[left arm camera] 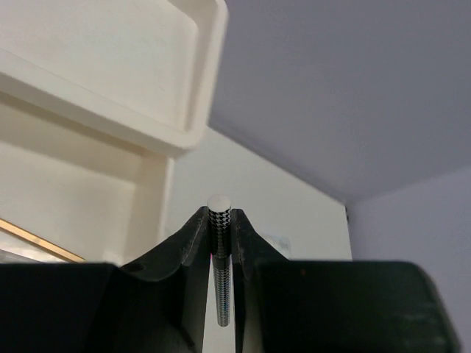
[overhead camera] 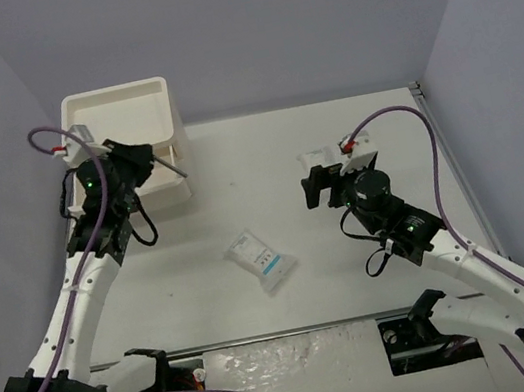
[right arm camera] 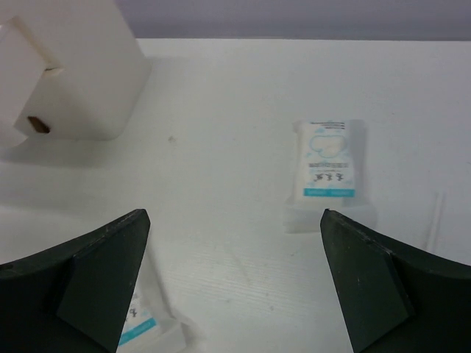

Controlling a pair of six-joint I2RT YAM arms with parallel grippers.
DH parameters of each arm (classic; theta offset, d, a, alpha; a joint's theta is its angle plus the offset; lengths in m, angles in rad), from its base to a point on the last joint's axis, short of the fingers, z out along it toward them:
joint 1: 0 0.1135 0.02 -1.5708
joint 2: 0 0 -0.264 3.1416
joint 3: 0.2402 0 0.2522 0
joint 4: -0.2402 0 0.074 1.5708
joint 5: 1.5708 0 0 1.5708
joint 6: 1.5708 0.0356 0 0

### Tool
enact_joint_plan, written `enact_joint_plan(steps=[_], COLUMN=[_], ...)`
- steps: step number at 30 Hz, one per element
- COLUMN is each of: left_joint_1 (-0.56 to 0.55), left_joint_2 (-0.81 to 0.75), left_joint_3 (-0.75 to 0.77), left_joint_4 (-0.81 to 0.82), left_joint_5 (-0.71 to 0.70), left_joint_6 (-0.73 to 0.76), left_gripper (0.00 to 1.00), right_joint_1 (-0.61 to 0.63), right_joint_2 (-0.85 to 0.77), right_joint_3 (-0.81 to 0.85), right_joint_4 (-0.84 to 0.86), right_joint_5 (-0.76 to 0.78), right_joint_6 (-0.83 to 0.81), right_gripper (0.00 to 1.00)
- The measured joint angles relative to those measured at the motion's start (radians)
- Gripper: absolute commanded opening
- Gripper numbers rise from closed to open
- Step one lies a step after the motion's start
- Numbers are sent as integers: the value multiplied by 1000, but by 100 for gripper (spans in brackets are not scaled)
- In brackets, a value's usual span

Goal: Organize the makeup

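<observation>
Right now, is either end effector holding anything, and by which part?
Left end effector pinches a thin patterned stick near its flat-capped end. Right end effector is open, holding nothing.

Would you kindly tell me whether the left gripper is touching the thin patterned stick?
Touching. The left wrist view shows the left gripper closed on the thin patterned stick, with no gap on either side.

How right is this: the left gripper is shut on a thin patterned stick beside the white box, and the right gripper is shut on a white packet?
Not fully. The right gripper is open and holds nothing; the right wrist view shows a white packet lying free on the table. The left gripper is shut on the stick beside the white box.
</observation>
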Motion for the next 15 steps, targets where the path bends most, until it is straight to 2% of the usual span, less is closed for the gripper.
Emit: enact_joint_plan(steps=[2,6,12,15], left_joint_1=[98,208,304,331], left_joint_2=[-31,-45,35,83], left_joint_3=[-17,-42,-79,-79], left_joint_4=[15,69,109,104], left_joint_5=[-12,-10,16,22], left_joint_6=[-37,-111,-177,-183], left_gripper=[0,2,39,66], right_joint_1=[-58,-125,-148,-174], right_joint_2=[-27,-46,-37,-25], right_joint_3=[-20,-50,-62,-62], right_joint_4=[-15,-47,-95,-114], right_joint_5=[1,6,29,36], right_joint_6=[20,46,65,78], right_gripper=[99,100,100,100])
